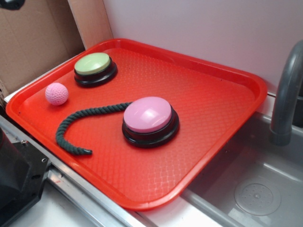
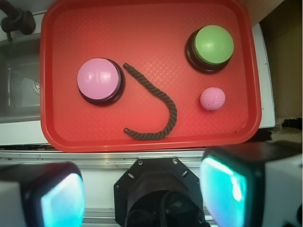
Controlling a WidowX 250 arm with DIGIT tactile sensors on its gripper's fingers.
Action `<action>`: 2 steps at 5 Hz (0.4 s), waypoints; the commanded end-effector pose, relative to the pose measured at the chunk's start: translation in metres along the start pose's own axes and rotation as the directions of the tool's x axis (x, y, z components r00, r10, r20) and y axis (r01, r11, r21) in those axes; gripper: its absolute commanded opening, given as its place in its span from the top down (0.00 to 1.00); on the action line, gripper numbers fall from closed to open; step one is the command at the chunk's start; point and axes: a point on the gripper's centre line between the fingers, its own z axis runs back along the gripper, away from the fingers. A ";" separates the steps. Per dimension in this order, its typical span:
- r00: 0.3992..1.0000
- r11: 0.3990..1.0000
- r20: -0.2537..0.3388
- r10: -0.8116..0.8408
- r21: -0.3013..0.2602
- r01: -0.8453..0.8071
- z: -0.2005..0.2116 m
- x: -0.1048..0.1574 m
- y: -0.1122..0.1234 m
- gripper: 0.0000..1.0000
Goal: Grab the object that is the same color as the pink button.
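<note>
Where rope [image 1: 78, 124] curls, pink ball [image 1: 57, 93] unobstructed, green button [image 1: 95, 69] near

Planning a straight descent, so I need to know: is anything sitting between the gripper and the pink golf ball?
Nothing visible. The open gripper hovers off the tray's near edge; the pink golf ball lies alone, apart from the rope and green button.

Tool [image 2: 142, 189] with glowing teal pads [image 2: 222, 187], black screwed mount [image 2: 158, 191]

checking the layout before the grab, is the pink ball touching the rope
No, the pink ball sits apart from the rope, with bare red tray between them.
</note>
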 end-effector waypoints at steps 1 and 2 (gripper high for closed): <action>1.000 1.000 0.000 0.000 0.000 0.000 0.000 0.000 0.000 0.00; 0.993 0.993 0.036 0.113 0.028 -0.114 -0.012 -0.002 0.018 0.00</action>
